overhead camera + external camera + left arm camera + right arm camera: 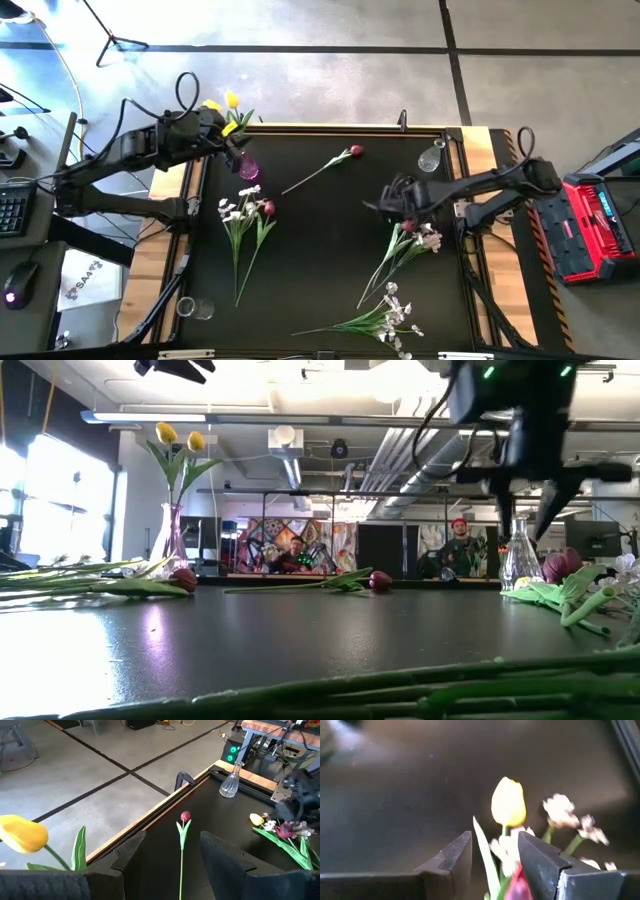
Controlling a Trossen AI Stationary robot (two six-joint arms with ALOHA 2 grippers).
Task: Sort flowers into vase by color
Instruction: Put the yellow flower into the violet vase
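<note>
Two yellow tulips [230, 103] stand upright in a pink glass vase [249, 168] at the table's far left; the low view shows them [180, 438] in the vase [175, 538]. My left gripper [228, 138] hovers open beside them, touching nothing. A lone red tulip [354, 151] lies on the table, far centre. My right gripper [388, 205] is open above a bunch [405, 240] of a yellow tulip [508, 802], white blossoms [560, 810] and a red tulip [519, 887]. Its fingers stand either side of the stems. An empty clear vase [432, 157] stands far right.
A bunch of white blossoms with a red tulip [245, 215] lies on the left of the table, and a white spray [385, 318] near the front edge. Clear glassware [195, 308] sits at the near left corner. People [460, 550] are in the room beyond.
</note>
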